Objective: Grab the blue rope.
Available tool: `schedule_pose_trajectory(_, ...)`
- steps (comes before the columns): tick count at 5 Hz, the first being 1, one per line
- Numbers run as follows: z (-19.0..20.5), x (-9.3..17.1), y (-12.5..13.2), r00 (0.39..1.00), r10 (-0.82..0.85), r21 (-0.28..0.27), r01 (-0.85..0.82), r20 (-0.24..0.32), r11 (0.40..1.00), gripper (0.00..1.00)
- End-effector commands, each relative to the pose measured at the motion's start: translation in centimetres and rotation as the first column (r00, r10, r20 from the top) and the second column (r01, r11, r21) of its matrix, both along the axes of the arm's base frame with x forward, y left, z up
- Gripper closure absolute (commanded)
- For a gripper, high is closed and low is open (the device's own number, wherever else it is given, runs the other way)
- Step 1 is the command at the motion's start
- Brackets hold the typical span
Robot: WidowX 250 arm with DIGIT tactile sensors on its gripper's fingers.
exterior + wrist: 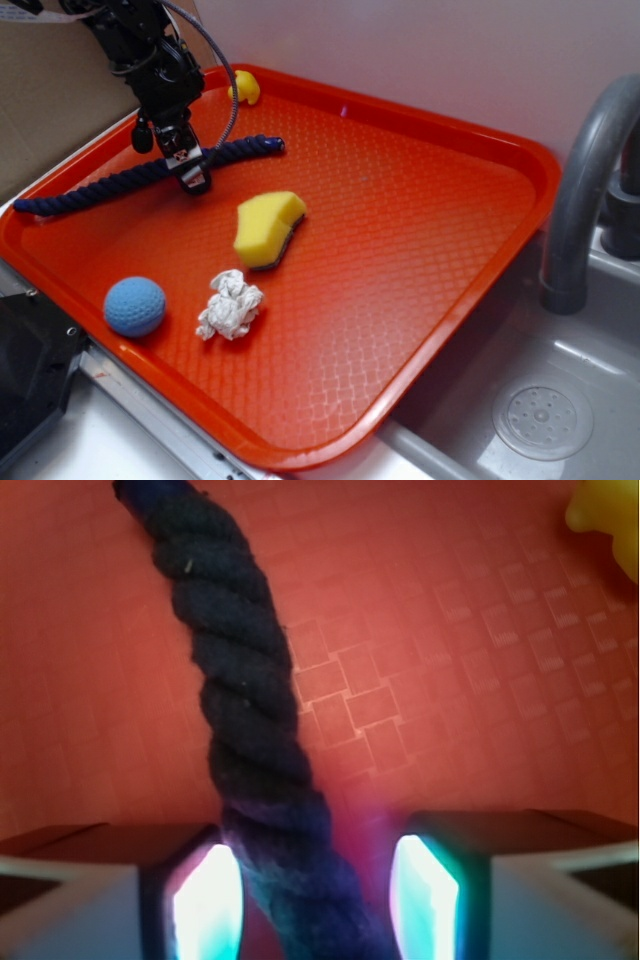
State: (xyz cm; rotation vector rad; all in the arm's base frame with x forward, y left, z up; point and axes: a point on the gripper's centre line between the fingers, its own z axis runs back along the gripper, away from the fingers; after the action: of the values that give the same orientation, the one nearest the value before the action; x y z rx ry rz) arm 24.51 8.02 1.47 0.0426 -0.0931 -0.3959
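The orange tray (420, 230) took up most of the counter, its near corner hanging over the edge of a grey sink (560, 400) on the right; its waffle-patterned floor lay bare across the whole right half. A grey faucet (580, 190) rose just past the tray's right rim, cut off at the right edge of the exterior view. A cardboard panel (50, 100) stood behind the tray's left rim.

The robot arm (150, 50) came down from the upper left, its upper part out of frame. The blue rope (120, 182) lay along the tray's far-left side, running from the left rim toward the back, one end passing behind the arm. The gripper (192, 175) sat low right at the rope. From the wrist view, the rope (250, 720) ran between the two fingers (205, 900), which stood apart with a small gap on either side, not pinching it. Their inner faces glowed white-green, and the rope's near end was blurred.

Near the middle lay a yellow sponge (268, 228) with a dark underside. A light blue ball (134, 306) sat by the front-left rim, a crumpled white paper (230, 305) just beside it. A small yellow toy (245, 88) stood in the far corner, half hidden by a cable. I could read no writing anywhere.
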Motion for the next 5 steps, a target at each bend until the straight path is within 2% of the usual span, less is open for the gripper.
schedule_pose_trajectory(1,-0.4,-0.2,0.8,0.999,-0.032,-0.014,0.032,0.004,0.999,1.0)
schedule_pose_trajectory(3,0.4,0.4,0.8,0.989,-0.139,0.006,0.138,0.053,0.99,1.0)
schedule_pose_trajectory(4,4.2,0.5,0.4,0.996,-0.023,0.058,0.018,0.087,0.998,1.0)
schedule_pose_trajectory(5,7.9,0.4,-0.3,0.989,0.03,0.061,-0.04,0.147,0.997,1.0)
